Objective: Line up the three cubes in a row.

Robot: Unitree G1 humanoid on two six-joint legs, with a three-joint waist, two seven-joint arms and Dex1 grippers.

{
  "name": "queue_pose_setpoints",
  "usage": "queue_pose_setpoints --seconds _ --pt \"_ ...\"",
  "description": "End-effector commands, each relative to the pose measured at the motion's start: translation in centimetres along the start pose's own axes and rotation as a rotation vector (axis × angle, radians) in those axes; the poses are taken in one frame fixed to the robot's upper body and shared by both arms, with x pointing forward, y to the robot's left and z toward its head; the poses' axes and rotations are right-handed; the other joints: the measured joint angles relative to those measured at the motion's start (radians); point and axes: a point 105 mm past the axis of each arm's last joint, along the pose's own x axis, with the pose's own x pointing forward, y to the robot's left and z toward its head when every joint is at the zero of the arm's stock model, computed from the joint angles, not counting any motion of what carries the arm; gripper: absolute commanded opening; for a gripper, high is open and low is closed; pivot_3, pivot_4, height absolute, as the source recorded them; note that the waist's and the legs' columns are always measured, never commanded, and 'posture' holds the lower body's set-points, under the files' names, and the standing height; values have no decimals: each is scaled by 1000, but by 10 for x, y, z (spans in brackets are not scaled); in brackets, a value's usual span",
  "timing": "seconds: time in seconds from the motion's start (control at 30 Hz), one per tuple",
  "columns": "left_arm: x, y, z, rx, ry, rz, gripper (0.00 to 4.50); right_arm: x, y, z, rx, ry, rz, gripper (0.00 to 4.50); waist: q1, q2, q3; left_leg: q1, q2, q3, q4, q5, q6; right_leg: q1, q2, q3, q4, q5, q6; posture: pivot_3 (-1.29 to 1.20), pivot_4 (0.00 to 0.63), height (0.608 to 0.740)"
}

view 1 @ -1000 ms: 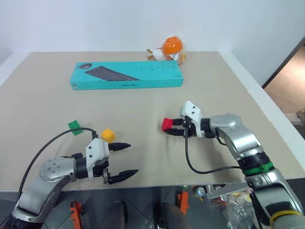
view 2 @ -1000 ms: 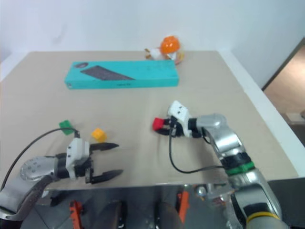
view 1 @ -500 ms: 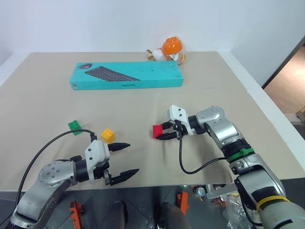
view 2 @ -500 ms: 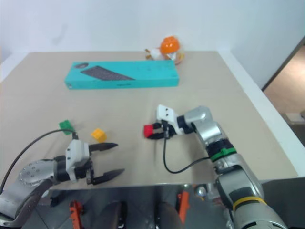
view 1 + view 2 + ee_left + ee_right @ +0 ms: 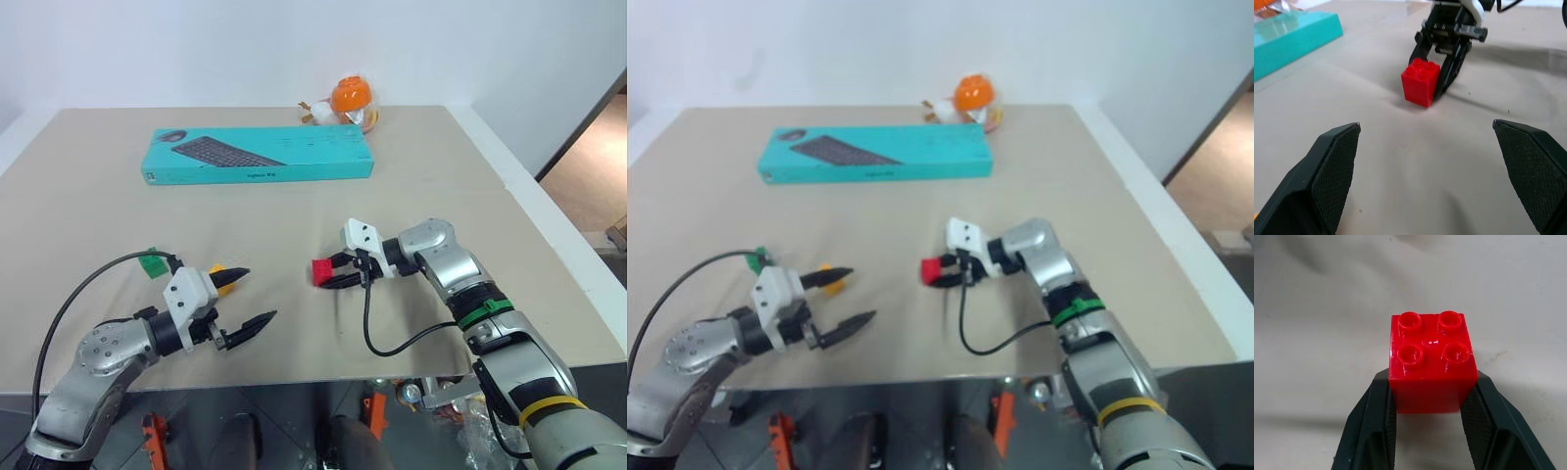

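Right wrist view: right hand (image 5: pixel 1430 431) clamps red cube (image 5: pixel 1431 362) between its fingertips, studs up.

The left hand (image 5: pixel 240 299) covers most of the yellow cube (image 5: pixel 217 275) and its white body hides part of the green cube (image 5: pixel 151 264), while the teal box (image 5: pixel 1288 41) is cut off by the left wrist view's edge.

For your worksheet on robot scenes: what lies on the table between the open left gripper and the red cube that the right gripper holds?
Nothing: the left wrist view shows bare table between the left gripper and the red cube, clamped by the right gripper.
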Motion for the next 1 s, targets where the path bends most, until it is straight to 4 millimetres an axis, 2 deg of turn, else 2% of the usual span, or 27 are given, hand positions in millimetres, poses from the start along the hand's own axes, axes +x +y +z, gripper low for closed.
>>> queue_pose_setpoints --seconds 0.03,0.1,0.17,0.23,0.37,0.4,0.57,0.67,0.87,1.0 --pt "-1 -1 7 42 -19 -3 4500 -5 -6 16 -43 -37 -6 1235 0 0 0 0 0 0 0 0 0 0 0 0 0 0 0 0 150 740" --pt "0 -2 7 43 -20 -7 4500 -5 -6 16 -37 -38 -1 1235 0 0 0 0 0 0 0 0 0 0 0 0 0 0 0 0 150 740" --pt "0 -4 7 44 -22 -13 4500 -5 -7 17 -35 -38 -1 2268 0 0 0 0 0 0 0 0 0 0 0 0 0 0 -1 0 150 740" --pt "1 -6 7 45 -21 -17 4500 -5 -8 16 -37 -38 -7 2851 0 0 0 0 0 0 0 0 0 0 0 0 0 0 -1 0 150 740" --pt "-2 -2 7 56 -22 24 4500 -9 -9 22 -48 -52 -14 4315 0 0 0 0 0 1 0 0 0 0 0 1 0 0 -1 0 150 740" --pt "-4 1 7 64 -28 57 4500 -11 -8 26 -52 -61 -14 4459 0 0 0 0 0 1 0 0 0 0 0 1 0 0 -1 0 150 740" --pt "-19 23 11 99 -50 270 4500 -28 -7 47 -69 -129 -69 4459 0 0 0 -1 1 1 0 0 0 -2 0 1 1 0 -1 0 150 740" --pt "-33 38 11 94 -53 413 4500 -37 1 64 -87 -183 -98 4459 1 0 0 0 1 1 0 0 0 -2 0 1 1 0 -1 0 150 740" --pt "-47 54 8 56 -69 552 4500 -39 22 78 -102 -220 -108 4459 1 0 0 0 1 1 -1 0 -1 -2 0 1 1 0 -2 0 150 740" --pt "-72 87 9 8 -99 767 4500 -37 31 82 -114 -226 -108 4459 1 0 0 0 1 1 1 0 0 -2 0 1 1 0 -4 0 150 740"
